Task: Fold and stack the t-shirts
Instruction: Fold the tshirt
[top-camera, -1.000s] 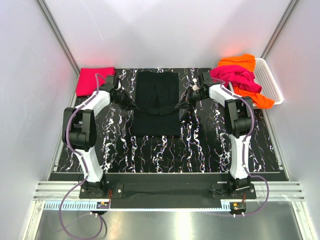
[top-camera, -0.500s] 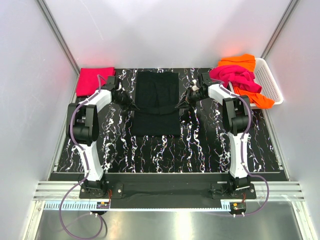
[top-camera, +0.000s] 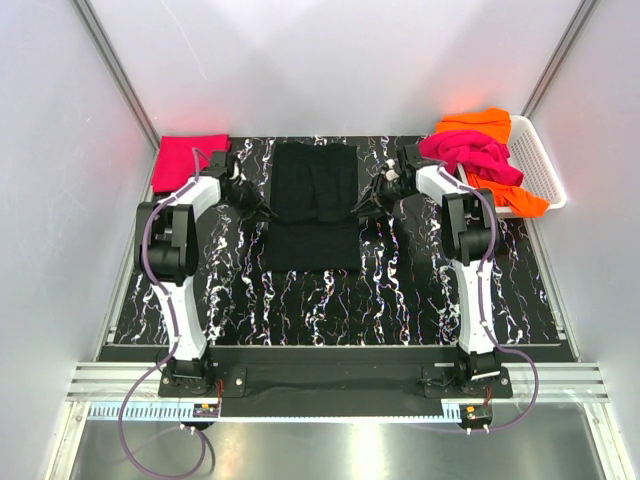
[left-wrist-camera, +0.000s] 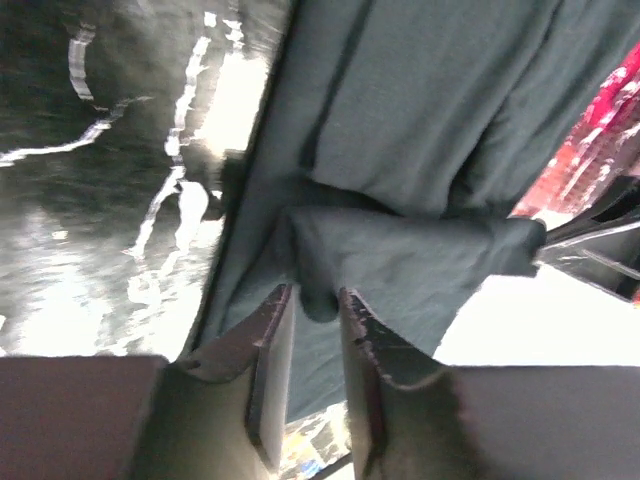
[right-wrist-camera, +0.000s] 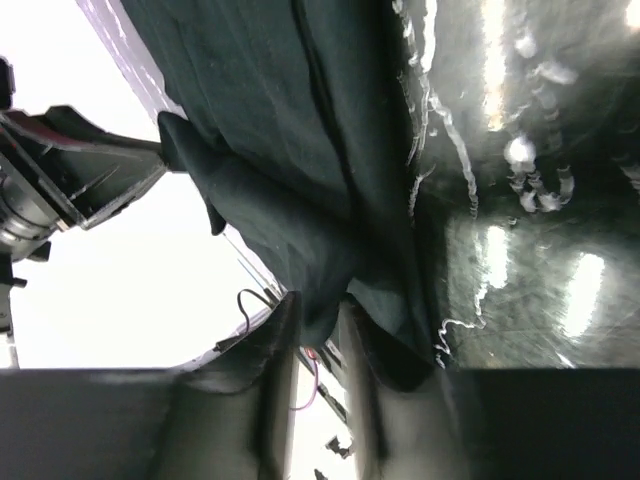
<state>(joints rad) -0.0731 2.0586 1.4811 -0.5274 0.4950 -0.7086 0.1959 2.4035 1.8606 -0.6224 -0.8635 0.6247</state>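
Note:
The large black t-shirt (top-camera: 315, 205) lies on the marbled table, its near part folded back over the far part. My left gripper (top-camera: 268, 213) is shut on the fold's left edge, and the left wrist view shows the cloth (left-wrist-camera: 400, 180) pinched between the fingers (left-wrist-camera: 272, 350). My right gripper (top-camera: 357, 208) is shut on the fold's right edge, as the right wrist view shows on the cloth (right-wrist-camera: 300, 200). A folded red-pink t-shirt (top-camera: 188, 160) lies at the far left. A magenta t-shirt (top-camera: 470, 155) and an orange t-shirt (top-camera: 500, 190) hang over the basket.
The white lattice basket (top-camera: 540, 160) stands at the far right corner. White walls close in the table on the left, back and right. The black marbled tabletop (top-camera: 330, 300) stretches toward the arm bases.
Both grippers have moved away from the bases, carrying the black shirt's pinched edge further over the far part. The fold line has shifted toward the back.

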